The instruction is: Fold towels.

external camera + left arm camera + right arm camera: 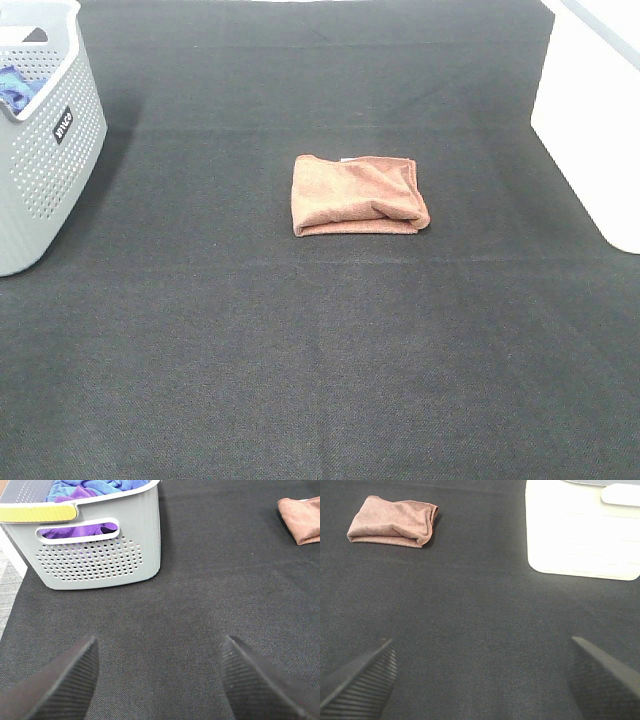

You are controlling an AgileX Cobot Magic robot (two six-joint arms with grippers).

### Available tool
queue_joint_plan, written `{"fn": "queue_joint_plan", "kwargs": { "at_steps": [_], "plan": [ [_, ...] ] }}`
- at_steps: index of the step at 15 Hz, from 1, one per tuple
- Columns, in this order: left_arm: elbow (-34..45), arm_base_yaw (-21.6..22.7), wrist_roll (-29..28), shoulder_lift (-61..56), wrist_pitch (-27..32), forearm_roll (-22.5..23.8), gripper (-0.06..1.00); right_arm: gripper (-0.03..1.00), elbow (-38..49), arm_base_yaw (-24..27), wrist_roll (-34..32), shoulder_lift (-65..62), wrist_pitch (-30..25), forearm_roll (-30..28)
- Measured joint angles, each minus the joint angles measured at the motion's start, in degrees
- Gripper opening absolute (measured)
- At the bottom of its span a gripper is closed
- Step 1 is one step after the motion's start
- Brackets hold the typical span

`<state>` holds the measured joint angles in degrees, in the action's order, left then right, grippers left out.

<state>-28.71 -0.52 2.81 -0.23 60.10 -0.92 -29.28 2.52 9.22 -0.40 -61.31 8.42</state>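
The reddish-brown towel (358, 195) lies folded into a small rectangle in the middle of the black mat, with a bit of white tag at its far edge. It also shows in the left wrist view (302, 518) and in the right wrist view (392, 521). Neither arm shows in the high view. My left gripper (159, 677) is open and empty above bare mat, near the grey basket and away from the towel. My right gripper (482, 680) is open and empty above bare mat, with the towel well ahead of it.
A grey perforated basket (45, 150) stands at the mat's left edge and holds blue and purple cloths (95, 490). A white box (592, 120) stands at the right edge and also shows in the right wrist view (582, 530).
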Motion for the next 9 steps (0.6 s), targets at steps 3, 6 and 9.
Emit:
{"fn": "queue_joint_plan", "kwargs": {
  "at_steps": [3,6,9],
  "plan": [
    [0.0,0.0,0.0,0.0,0.0,0.0,0.66,0.86,0.0,0.0,0.0,0.0,0.0,0.0],
    [0.0,0.0,0.0,0.0,0.0,0.0,0.66,0.86,0.0,0.0,0.0,0.0,0.0,0.0],
    [0.0,0.0,0.0,0.0,0.0,0.0,0.66,0.86,0.0,0.0,0.0,0.0,0.0,0.0]
  ]
}}
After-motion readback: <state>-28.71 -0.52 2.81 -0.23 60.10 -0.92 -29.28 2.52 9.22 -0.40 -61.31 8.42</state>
